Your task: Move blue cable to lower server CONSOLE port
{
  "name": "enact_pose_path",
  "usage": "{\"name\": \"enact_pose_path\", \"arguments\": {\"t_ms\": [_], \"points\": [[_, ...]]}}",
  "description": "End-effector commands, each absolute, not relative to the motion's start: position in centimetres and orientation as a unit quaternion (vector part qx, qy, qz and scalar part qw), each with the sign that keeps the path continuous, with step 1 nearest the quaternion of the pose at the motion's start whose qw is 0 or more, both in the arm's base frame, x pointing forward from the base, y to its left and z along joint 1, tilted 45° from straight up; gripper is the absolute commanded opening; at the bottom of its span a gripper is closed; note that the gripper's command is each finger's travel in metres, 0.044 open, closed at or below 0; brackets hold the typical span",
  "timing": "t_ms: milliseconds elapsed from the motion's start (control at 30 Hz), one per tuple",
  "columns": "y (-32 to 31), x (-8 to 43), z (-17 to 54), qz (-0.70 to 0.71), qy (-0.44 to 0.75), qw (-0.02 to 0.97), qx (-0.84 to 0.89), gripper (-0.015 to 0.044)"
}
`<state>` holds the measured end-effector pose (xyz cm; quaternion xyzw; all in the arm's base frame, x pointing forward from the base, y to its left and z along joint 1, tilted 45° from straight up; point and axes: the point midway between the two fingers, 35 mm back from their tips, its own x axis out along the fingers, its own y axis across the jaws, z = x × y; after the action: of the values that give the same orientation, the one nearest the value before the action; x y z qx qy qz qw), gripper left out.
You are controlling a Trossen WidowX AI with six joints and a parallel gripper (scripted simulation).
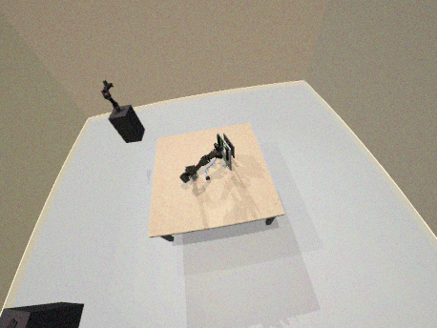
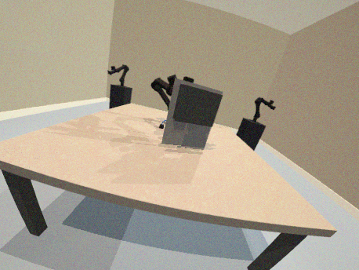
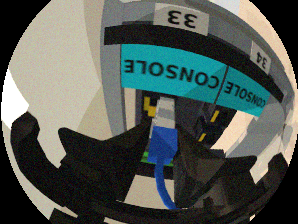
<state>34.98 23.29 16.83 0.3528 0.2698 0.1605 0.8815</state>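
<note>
Basically, the black parallel-jaw gripper point(image 3: 164, 145) is closed on the blue plug w/ its pale, see-through front end point(image 3: 163, 137), one dark finger on each side, pinching it approx. mid-view in the wrist cam. The thin blue cable point(image 1: 210, 168) point(image 2: 164, 122) point(image 3: 162, 187) runs from the plug's back end, curving down past the fingers. The plug's front end points at the dark port area point(image 3: 192, 112) w/ yellow bits, just under the wide teal label strip reading CONSOLE point(image 3: 170, 72); can't tell if it's seated in a port or just at the opening. White tag "33" point(image 3: 181, 19) is above that strip, upside down in this view; a smaller white tag "34" point(image 3: 261, 57) is off to the right, above a 2nd teal CONSOLE label point(image 3: 246, 95). Black six-joint arm point(image 1: 202, 162) point(image 2: 161, 88) reaches over the pale wood-top table point(image 1: 191, 210) point(image 2: 137, 169) to the upright grey-and-black server stand point(image 1: 228, 159) point(image 2: 168, 131), whose panel hides the gripper in the ext. view. Small black cable end piece point(image 1: 207, 177) point(image 2: 161, 126) is on the tabletop, near the stand. Two other black arms point(image 2: 125, 72) point(image 2: 258, 107) are on dark box pedestals beyond the table, well apart.
</note>
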Motion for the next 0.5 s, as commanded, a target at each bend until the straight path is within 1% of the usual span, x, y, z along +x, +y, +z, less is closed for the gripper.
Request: {"name": "enact_pose_path", "arguments": {"t_ms": [0, 467], "points": [[23.18, 34.64, 16.91, 0.161, 0.271, 0.880, 0.355, 0.0000], [23.00, 34.09, 17.01, 0.161, 0.271, 0.880, 0.355, 0.0000]]}}
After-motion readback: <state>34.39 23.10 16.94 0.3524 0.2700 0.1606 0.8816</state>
